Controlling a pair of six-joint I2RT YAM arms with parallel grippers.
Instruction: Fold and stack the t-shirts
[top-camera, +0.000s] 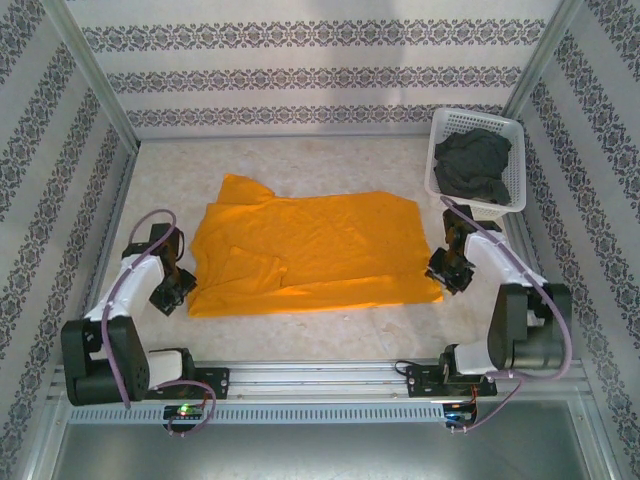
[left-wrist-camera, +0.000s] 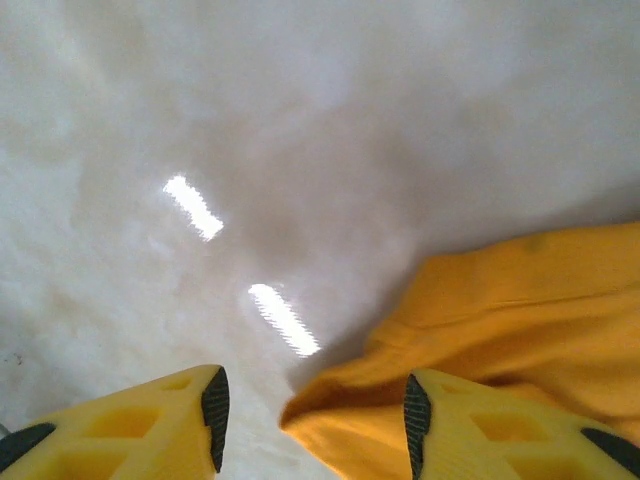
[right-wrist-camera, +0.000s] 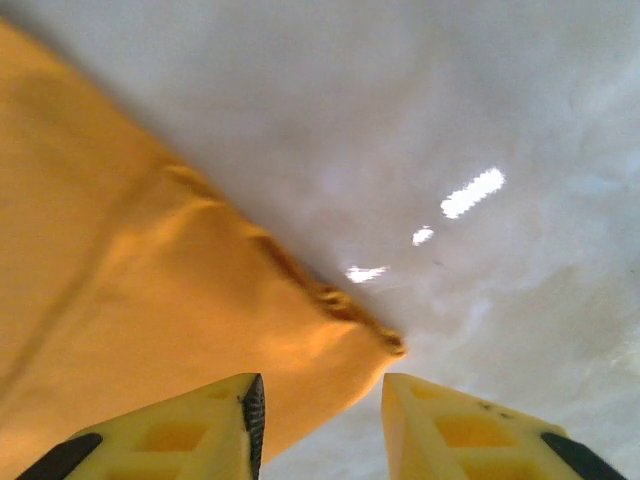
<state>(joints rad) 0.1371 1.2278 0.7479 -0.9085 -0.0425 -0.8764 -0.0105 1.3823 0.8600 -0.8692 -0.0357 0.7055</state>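
While orange t-shirt is laid spread across middle of counter, left jaws are held apart at its near left corner, nothing pinched. Right jaws are likewise parted at near right corner. Grey t-shirt is bunched in white basket at far right corner.

Matt cloth t-shirt — glossy table
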